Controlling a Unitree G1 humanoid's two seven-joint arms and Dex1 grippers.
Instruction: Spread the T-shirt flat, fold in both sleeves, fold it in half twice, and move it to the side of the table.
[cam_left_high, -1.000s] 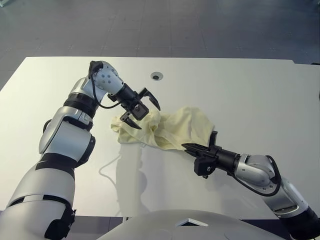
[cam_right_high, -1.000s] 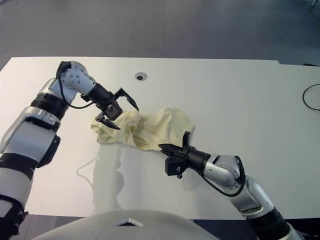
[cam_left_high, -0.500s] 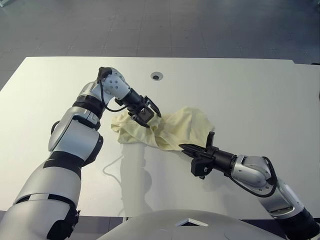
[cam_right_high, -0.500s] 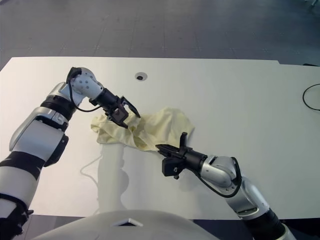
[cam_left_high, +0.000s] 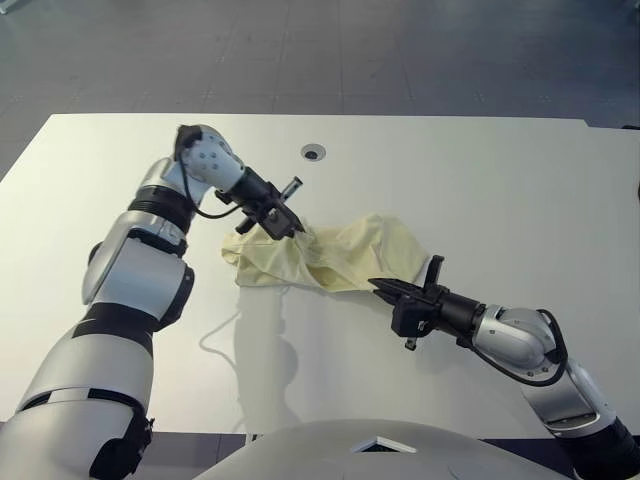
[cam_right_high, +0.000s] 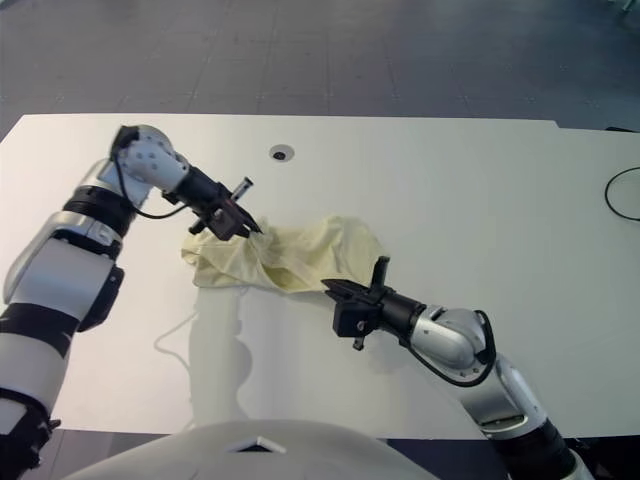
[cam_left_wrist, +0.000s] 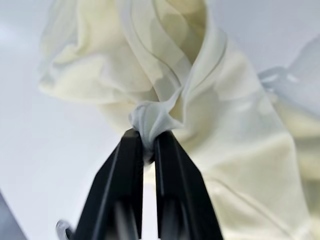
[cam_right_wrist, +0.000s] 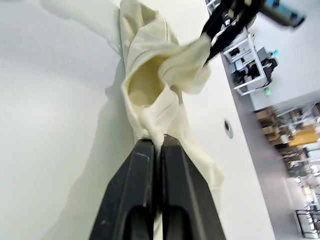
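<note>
A pale yellow T-shirt (cam_left_high: 340, 258) lies crumpled in the middle of the white table (cam_left_high: 480, 180). My left gripper (cam_left_high: 288, 228) is at the shirt's upper left part, shut on a pinch of its cloth (cam_left_wrist: 150, 125). My right gripper (cam_left_high: 385, 290) is at the shirt's near right edge, shut on a bunched fold (cam_right_wrist: 150, 131). The cloth sags between the two grippers. In the right wrist view the left gripper (cam_right_wrist: 212, 32) holds the far end of the shirt.
A small round hole (cam_left_high: 314, 152) sits in the table beyond the shirt. The table's far edge (cam_left_high: 320, 116) borders a grey floor. Bare tabletop lies left, right and in front of the shirt.
Both grippers are now shut on the shirt. The left gripper closed on its pinch of cloth, and the right gripper stayed shut at the shirt's near edge.
</note>
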